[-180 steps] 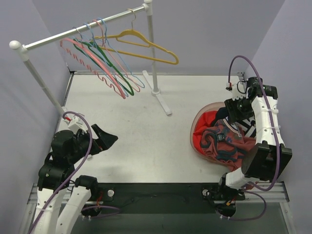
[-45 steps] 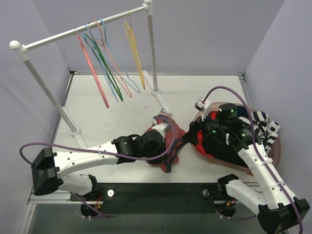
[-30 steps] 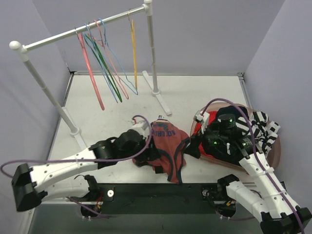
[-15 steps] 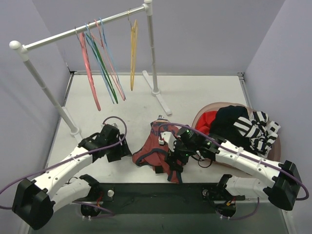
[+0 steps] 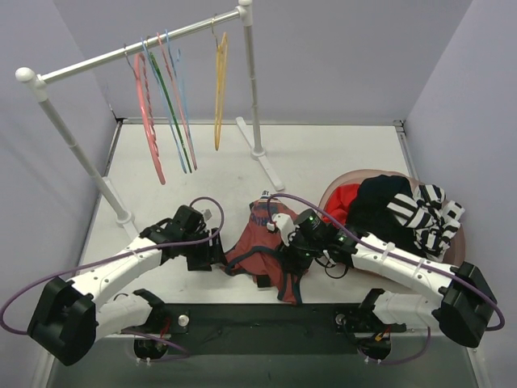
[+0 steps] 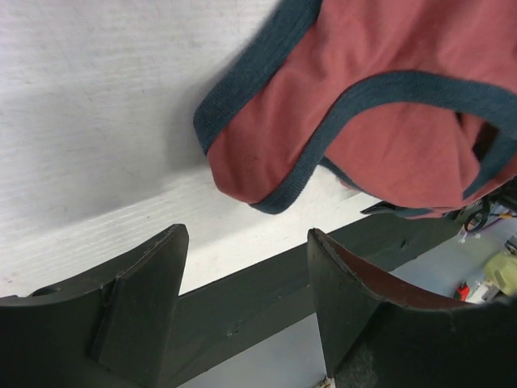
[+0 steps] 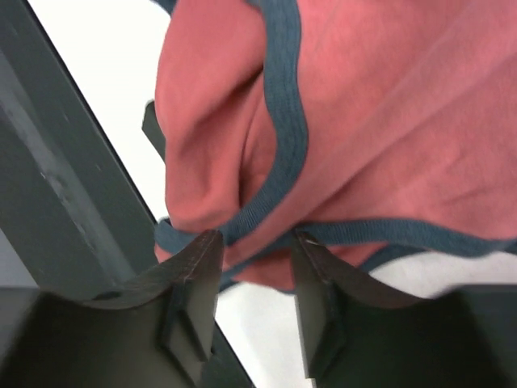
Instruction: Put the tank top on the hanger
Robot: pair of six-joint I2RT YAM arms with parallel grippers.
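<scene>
We see both arms stretched low & long over the front of the desk point(image 5: 323, 153), reaching in toward the middle from either side. The L arm runs from its base at the near-left corner, forearm almost flat on the surface, wrist turned inward. The left pincer point(image 5: 214, 252) sits just beside the left edge of the tank top point(image 5: 246, 256). In the L wrist view that pincer point(image 6: 245, 238) is spread wide w/ nothing between its fingers point(image 6: 149, 283), and the tank top point(image 6: 388, 121) lies just ahead, its dark-trimmed loop not touched. The R arm comes across from the near-right corner, elbow bent low in front of the pink basket point(image 5: 321, 212), wrist pitched down onto the cloth. The right pincer point(image 5: 284, 246) is on the tank top's right half. In the R wrist view it point(image 7: 252, 242) is half closed around a fold of trim on the tank top point(image 7: 388, 121), cloth touching both fingers point(image 7: 198, 259), but we can't tell whether it's truly pinched. The tank top lies crumpled on the desk near the front edge, betw. the two pincers. The hanger point(image 5: 219, 81) hangs edge-on from the rail point(image 5: 121, 61) at the back, well apart from the top.
</scene>
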